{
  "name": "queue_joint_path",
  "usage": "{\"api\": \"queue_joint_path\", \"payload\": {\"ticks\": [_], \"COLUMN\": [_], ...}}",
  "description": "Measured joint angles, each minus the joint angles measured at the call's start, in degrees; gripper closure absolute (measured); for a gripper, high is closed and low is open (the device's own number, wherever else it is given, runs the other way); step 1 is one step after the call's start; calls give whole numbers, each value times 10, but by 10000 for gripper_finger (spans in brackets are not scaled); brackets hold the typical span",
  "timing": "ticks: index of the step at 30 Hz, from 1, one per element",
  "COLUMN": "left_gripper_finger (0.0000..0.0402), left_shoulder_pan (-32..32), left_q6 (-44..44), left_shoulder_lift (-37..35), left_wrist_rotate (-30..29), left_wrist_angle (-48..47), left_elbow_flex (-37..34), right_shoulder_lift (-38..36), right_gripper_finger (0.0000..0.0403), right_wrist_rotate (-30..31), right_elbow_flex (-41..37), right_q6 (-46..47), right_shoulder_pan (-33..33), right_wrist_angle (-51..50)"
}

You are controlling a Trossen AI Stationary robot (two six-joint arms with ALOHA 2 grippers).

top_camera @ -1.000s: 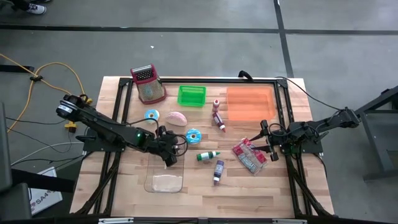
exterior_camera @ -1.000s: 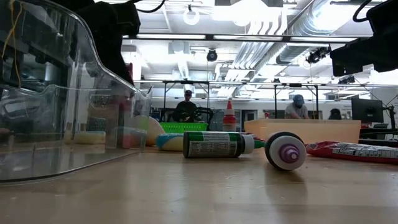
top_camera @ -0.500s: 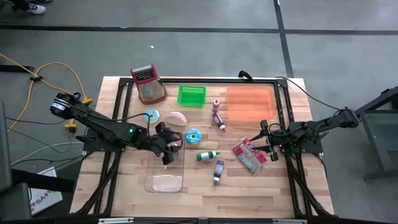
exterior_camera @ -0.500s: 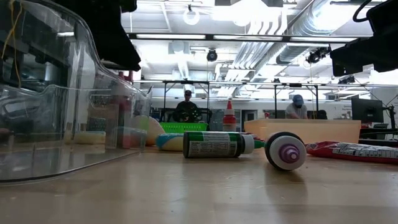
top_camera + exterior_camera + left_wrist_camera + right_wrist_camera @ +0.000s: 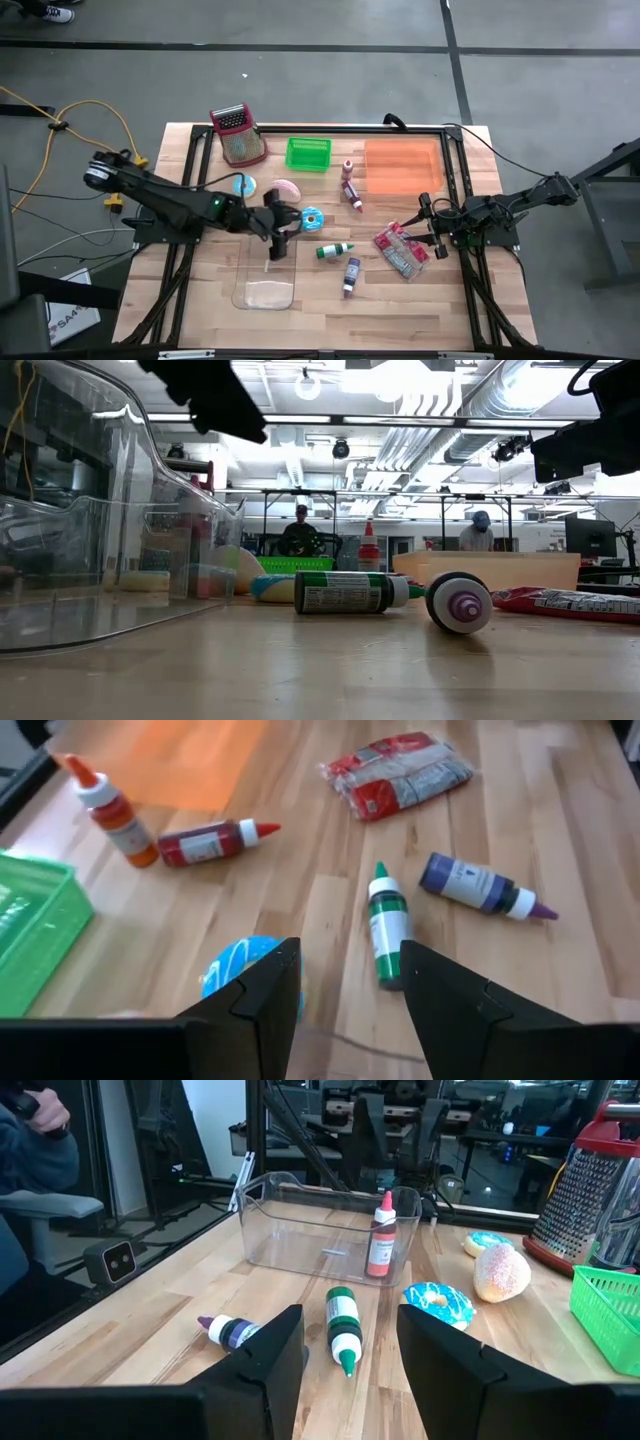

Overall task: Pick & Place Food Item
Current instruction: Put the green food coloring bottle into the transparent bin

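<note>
Tools first: the left tool (image 5: 284, 217) hangs above the tabletop (image 5: 450, 300) near its middle, fingers (image 5: 258, 988) parted and empty. It sits over the far rim of a clear bin (image 5: 265, 285), just left of a blue donut (image 5: 312, 218). A second blue donut (image 5: 243, 185) and a pink donut (image 5: 286, 189) lie a little farther back. Right of the left tool, a green bottle (image 5: 334, 250) and a purple bottle (image 5: 351, 275) lie on their sides. Farther right lies a red packet (image 5: 400, 250), with the right tool (image 5: 425, 232) just beside it, fingers (image 5: 262, 1350) apart and holding nothing. Two red bottles (image 5: 350, 185) rest near the middle, toward the far side. Along the far edge, left to right, stand a grater (image 5: 238, 135), a green basket (image 5: 308, 153) and an orange tray (image 5: 402, 167).
</note>
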Motion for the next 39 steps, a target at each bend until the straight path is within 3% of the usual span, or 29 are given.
{"api": "queue_joint_path", "payload": {"ticks": [15,25,39], "left_gripper_finger": [236,236,236], "left_shoulder_pan": [66,83,84], "left_q6": [72,99,100], "left_shoulder_lift": [167,282,362], "left_wrist_rotate": [135,181,227], "left_wrist_angle": [-54,-103,-137], "left_elbow_flex": [151,258,317], "right_shoulder_lift": [0,11,23], "right_gripper_finger": [251,251,251], "right_wrist_rotate": [0,0,0], "right_elbow_flex": [0,0,0], "right_q6": [0,0,0], "right_shoulder_pan": [0,0,0], "right_wrist_angle": [0,-3,0]}}
